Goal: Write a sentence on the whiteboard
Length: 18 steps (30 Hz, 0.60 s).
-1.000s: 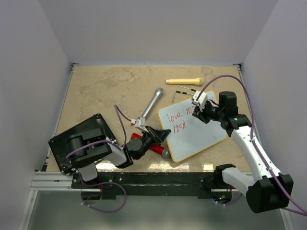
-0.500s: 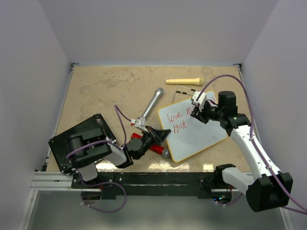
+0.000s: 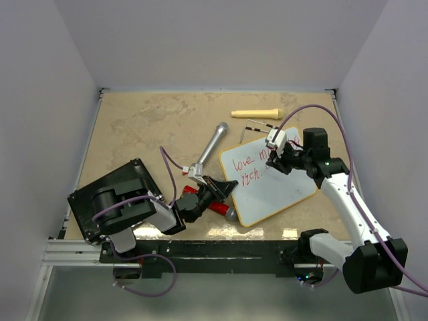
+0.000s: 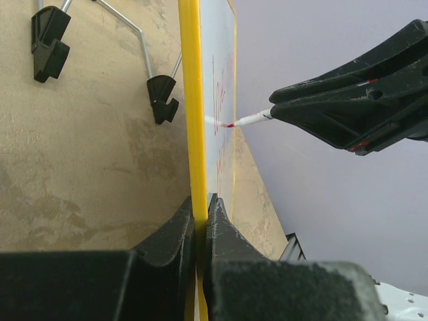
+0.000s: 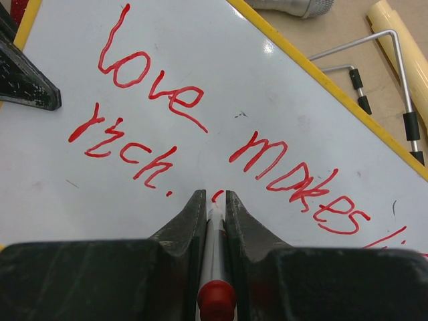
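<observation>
The whiteboard (image 3: 281, 190) is held tilted at centre right of the overhead frame above the desk (image 3: 147, 127), unmoved since a second ago. Its yellow-edged rim is clamped between the left jaws, which are pressed shut on it. A white marker (image 5: 214, 231) is gripped tightly by the right jaws, its tip set against the board just below "makes". The right gripper (image 3: 348, 200) is seen shifted slightly toward the frame's bottom. The sentence (image 5: 200, 127) is read in red as "love makes", with "rich." beneath.
</observation>
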Available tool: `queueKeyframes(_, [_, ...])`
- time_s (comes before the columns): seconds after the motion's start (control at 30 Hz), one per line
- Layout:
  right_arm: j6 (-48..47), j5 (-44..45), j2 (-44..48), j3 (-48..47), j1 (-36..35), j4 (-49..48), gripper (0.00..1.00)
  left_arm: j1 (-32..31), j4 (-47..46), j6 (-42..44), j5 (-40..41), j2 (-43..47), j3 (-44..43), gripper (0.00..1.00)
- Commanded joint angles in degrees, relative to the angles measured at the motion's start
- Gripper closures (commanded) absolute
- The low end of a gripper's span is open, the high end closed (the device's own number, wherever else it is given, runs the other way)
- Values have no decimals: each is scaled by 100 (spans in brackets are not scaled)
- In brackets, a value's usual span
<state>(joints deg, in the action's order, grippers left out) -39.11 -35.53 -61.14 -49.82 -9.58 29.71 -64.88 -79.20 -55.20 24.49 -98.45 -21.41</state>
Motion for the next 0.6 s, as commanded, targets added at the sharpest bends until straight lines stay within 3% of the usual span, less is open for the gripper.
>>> queueKeyframes(0.0, [-61, 283, -55, -141, 0, 219, 100, -16, -166, 765, -138, -7, 75, 100])
queueKeyframes(0.33, [-729, -507, -214, -309, 9, 913, 100, -16, -166, 765, -146, -25, 49, 100])
queueKeyframes(0.47, [-319, -771, -161, -379, 9, 511, 100, -16, -149, 765, -173, -60, 14, 100])
queueKeyframes(0.57, [288, -167, 154, -309, 35, -147, 100, -16, -131, 765, -155, -7, 58, 100])
